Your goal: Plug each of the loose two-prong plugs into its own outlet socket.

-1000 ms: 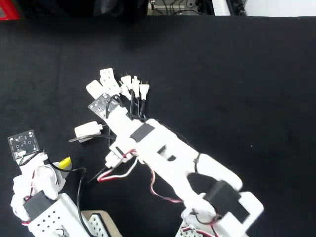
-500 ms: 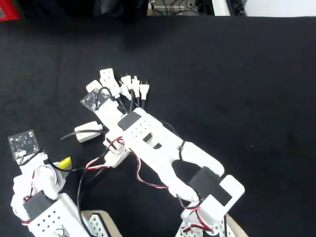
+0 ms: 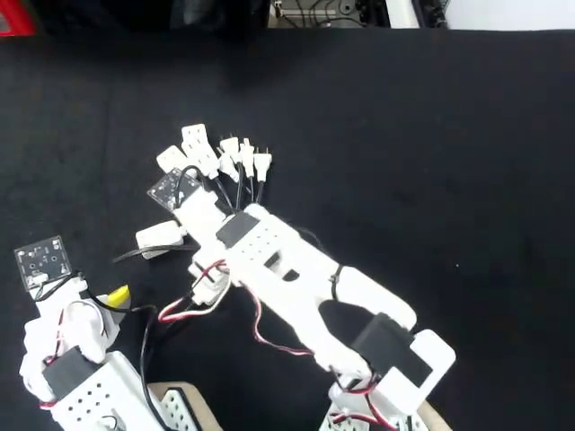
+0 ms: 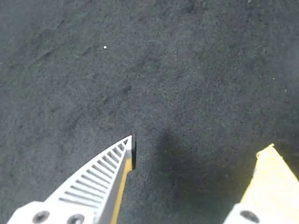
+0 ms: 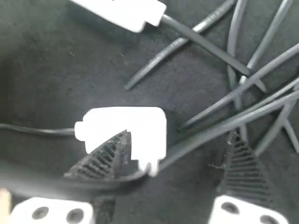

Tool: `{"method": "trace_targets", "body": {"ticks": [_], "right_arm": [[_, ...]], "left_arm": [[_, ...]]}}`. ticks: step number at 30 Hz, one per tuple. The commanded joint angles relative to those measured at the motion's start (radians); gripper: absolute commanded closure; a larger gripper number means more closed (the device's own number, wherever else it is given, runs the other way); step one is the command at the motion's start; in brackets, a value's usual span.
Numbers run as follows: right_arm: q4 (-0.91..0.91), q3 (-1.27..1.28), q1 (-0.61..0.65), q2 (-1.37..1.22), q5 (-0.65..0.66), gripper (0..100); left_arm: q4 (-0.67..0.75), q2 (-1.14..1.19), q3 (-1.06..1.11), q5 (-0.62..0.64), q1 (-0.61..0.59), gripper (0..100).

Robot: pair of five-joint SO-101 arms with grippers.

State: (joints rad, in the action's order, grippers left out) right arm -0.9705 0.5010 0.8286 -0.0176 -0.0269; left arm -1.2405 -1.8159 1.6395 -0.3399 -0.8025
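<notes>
Right fingers (image 5: 103, 160) apart, white socket (image 5: 138, 126) beside one.

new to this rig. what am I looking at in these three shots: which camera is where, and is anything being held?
Two small white robot arms sit side by side at a black table. The high view comes from a fixed camera looking down. In it the left arm sits at the near left corner, and the right arm stretches toward a bunch of white plugs on black cords. The other two pictures come from a camera on each wrist, looking out past that arm's own claw. The left claw is open over bare table. The right claw is open too. A white block on a cord lies by one of its fingers, with loose cords around it. Neither claw holds anything.
</notes>
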Motion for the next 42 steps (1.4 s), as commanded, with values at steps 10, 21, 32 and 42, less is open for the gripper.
{"method": "trace_targets", "body": {"ticks": [10, 21, 32, 42], "right_arm": [[0.034, 0.015, 0.15, 0.047, -0.187, 69.1], [0.198, 0.133, 0.054, 0.047, -0.11, 69.0], [0.121, 0.002, 0.054, -0.108, -0.103, 69.0], [-0.141, -0.24, 0.054, -0.32, -0.095, 76.3]], "left_arm": [[0.038, -0.005, 0.004, -0.006, 0.021, 60], [0.038, -0.005, 0.004, -0.006, 0.021, 60], [0.038, -0.005, 0.004, -0.006, 0.021, 60], [0.038, -0.005, 0.004, -0.006, 0.021, 60]]}}
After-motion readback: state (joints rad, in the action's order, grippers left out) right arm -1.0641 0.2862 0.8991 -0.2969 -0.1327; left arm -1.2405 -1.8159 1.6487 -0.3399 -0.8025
